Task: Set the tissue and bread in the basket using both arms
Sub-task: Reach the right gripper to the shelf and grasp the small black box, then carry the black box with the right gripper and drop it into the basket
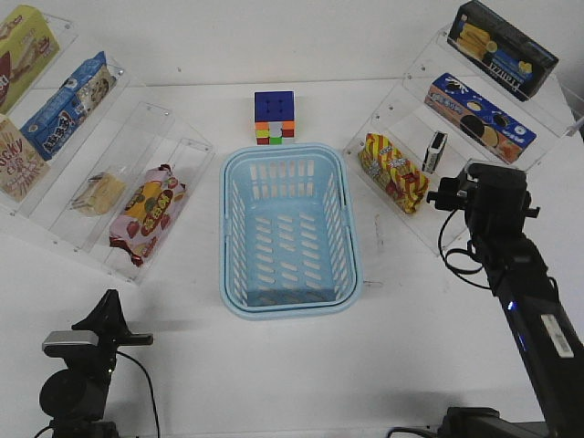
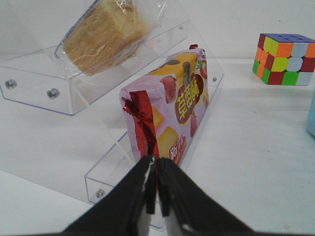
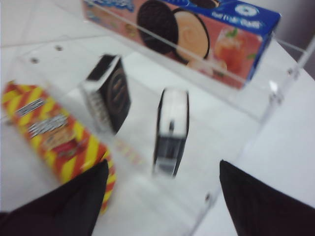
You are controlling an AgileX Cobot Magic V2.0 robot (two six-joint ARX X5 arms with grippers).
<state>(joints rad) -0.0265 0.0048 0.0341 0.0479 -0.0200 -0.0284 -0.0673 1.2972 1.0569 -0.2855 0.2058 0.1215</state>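
The light blue basket (image 1: pixel 225 228) stands empty at the table's middle. The bread (image 1: pixel 100 192), tan slices in clear wrap, lies on the left acrylic shelf and also shows in the left wrist view (image 2: pixel 103 32). My left gripper (image 1: pixel 109 301) is shut and empty (image 2: pixel 153 160), low at the front left, pointing at the shelf. The tissue (image 1: pixel 435 151) stands on edge on the right shelf. My right gripper (image 1: pixel 442 195) is open, and the tissue (image 3: pixel 171 130) stands just ahead of it (image 3: pixel 162 172), between the line of its fingers. A twin pack (image 3: pixel 110 93) shows beside it.
A red-pink snack bag (image 2: pixel 170 108) lies on the shelf below the bread, right before my left gripper. A puzzle cube (image 1: pixel 275 117) sits behind the basket. A red-yellow striped pack (image 3: pixel 59 137) and a blue cookie box (image 3: pixel 197 34) flank the tissue behind clear acrylic walls.
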